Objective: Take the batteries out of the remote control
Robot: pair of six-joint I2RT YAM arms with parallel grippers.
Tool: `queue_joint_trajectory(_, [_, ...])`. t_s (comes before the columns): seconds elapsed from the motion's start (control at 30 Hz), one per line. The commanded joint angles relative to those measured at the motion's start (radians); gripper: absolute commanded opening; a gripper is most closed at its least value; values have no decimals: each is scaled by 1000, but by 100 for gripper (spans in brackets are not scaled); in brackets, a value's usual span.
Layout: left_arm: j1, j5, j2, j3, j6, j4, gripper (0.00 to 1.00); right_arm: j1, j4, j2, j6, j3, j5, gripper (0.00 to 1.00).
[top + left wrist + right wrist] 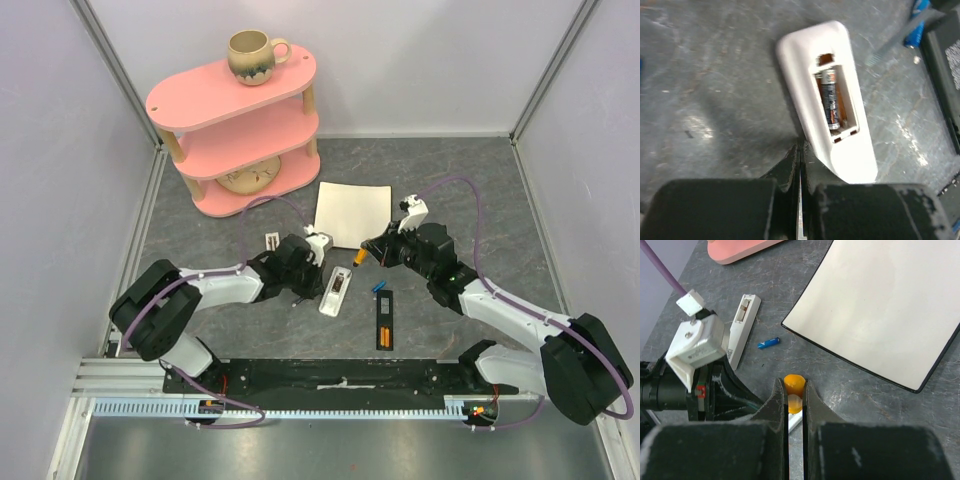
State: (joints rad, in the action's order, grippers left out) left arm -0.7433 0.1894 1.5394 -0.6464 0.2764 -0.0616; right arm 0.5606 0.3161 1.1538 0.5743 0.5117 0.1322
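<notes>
- My left gripper [800, 162] is closed with nothing between the fingers. It sits just beside the near left edge of the white remote [805, 60].
- That white remote lies back-up on the grey table [450, 200] with its battery bay uncovered. One dark battery [829, 100] lies lengthwise inside the bay.
- My right gripper [795, 390] is clamped on the orange handle of the screwdriver [794, 382], near the white remote's far end. The square white plate [885, 305] lies just beyond it.
- A loose blue battery [380, 287] lies on the table just right of the white remote.
- The black remote [386, 308] lies furthest right, beside that blue cell, and orange batteries [383, 333] show in its open back.
</notes>
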Motion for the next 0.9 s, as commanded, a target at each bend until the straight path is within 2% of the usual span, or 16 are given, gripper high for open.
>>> queue_joint_trajectory(0.0, [-68, 56, -7, 7, 46, 13, 2, 4, 8, -13, -16, 44, -2, 0])
queue_joint_trajectory(0.2, [-110, 47, 82, -41, 58, -23, 2, 4, 26, -3, -5, 39, 17, 0])
queue_joint_trajectory(0.43, [-110, 42, 93, -61, 47, -17, 2, 30, 15, 15, -11, 51, 4, 0])
queue_joint_trajectory(0.87, [-108, 15, 105, -68, 43, -3, 2, 168, -130, 24, -119, 116, -226, 0])
